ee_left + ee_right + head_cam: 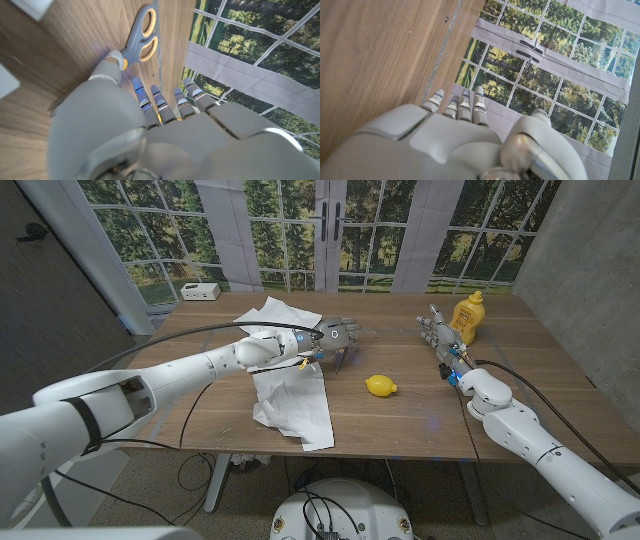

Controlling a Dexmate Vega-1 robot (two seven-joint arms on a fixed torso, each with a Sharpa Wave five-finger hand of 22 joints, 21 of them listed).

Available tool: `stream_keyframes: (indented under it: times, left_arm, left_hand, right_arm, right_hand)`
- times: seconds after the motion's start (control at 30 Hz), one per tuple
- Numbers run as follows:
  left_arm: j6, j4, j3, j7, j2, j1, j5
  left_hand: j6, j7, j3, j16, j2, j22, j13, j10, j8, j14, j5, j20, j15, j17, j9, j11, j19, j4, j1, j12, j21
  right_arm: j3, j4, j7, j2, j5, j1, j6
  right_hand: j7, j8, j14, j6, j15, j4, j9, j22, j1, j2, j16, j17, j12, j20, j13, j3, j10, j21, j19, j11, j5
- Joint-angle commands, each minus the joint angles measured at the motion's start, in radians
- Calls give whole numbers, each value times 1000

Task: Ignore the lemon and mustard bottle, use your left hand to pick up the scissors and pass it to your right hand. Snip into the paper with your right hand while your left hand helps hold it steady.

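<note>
Your paper (292, 390) lies nearest, limp and light, so it will slide unless pinned. Just right of it your left hand (335, 337) hovers, fingers spread and holding nothing, thumb tip at the scissors (138, 37). They're stiff with slick loops, so grip the handles. The right hand (436, 332) waits open beside the mustard bottle (467, 315), worktop (400, 420) room between.
</note>
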Motion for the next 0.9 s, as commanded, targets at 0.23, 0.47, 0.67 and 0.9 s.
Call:
stream_keyframes:
  times: [0.23, 0.47, 0.67, 0.9]
  left_arm:
    - [12, 42, 28, 13, -14, -22, -16]
    - [47, 59, 44, 50, -25, -15, -1]
    - [55, 61, 54, 27, -33, -22, -3]
    - [51, 57, 67, 11, -27, -28, 4]
  left_hand:
    - [-6, -2, 7, 4, -1, 2, 2, -3, 6, 0, -2, -157, -175, 3, 3, -1, 4, 3, 10, 0, 3]
    - [-18, -2, 8, 4, 6, 2, 3, -4, 3, 2, -6, -157, -175, 3, 0, -1, 11, 6, 10, 1, 4]
    - [-32, -2, 12, 4, 16, 2, 2, -4, -6, 4, -19, -157, -175, 3, -8, -1, 15, 6, 11, 0, 3]
    - [-22, -3, 14, 3, 20, 2, 2, -4, 0, 5, -30, -157, -175, 3, -9, -1, 15, 5, 11, 0, 3]
  right_arm:
    - [-8, 4, -13, 10, -4, 9, -11]
    - [-8, -6, -20, 8, -6, 3, -12]
    - [-3, -12, -24, 6, -5, -1, -12]
    - [0, -10, -25, 6, 1, -7, -12]
  right_hand:
    - [2, -4, -8, 8, -3, -1, 5, 5, 10, 2, -2, 0, -4, -4, 3, 4, 1, 4, -2, -5, -3]
    - [2, -4, -8, 8, -4, -1, 6, 5, 10, 1, -1, 0, -3, -6, 3, 4, 2, 4, -1, -4, -3]
    - [2, -4, -8, 9, -1, -1, 6, 5, 9, 1, -2, 0, -3, -6, 3, 5, 2, 4, -1, -4, -4]
    - [3, -5, -9, 10, 4, 0, 6, 5, 9, 2, -1, 0, -4, -6, 3, 5, 1, 5, -1, -4, -4]
